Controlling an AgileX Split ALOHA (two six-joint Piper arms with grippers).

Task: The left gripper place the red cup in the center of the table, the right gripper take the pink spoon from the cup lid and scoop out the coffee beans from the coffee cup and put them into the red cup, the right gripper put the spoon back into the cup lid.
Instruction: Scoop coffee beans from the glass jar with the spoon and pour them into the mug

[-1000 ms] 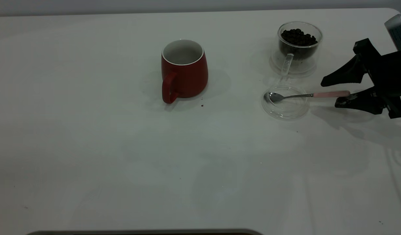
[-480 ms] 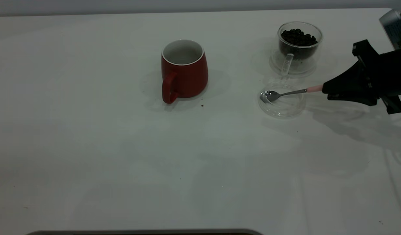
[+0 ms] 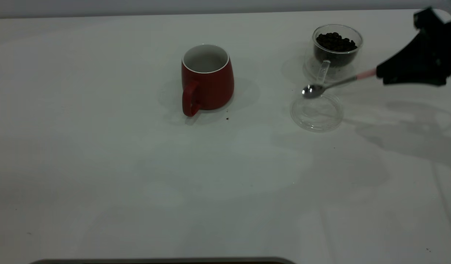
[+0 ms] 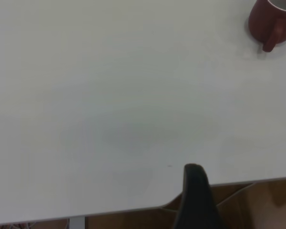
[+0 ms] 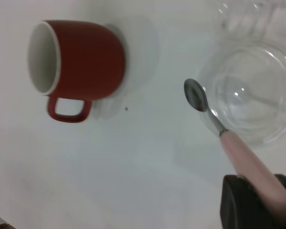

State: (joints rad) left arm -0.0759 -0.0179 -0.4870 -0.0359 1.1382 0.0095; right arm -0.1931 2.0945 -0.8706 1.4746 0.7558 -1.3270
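Pink spoon [image 3: 333, 84], upper right of the frame, is clamped by its handle in the right hand [image 3: 385, 75], bowl apparently clear above the cup lid [image 3: 316, 113], pointing left, not yet set for scooping. Red cup [image 3: 206, 78] waits mid-desk [image 3: 137, 176].

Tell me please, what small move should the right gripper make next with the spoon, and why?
Probably carry the pink spoon up and over the coffee cup. The right gripper is shut on the pink handle, the spoon's bowl hangs empty above the cup lid, and the coffee beans are untouched. The red cup stands empty.
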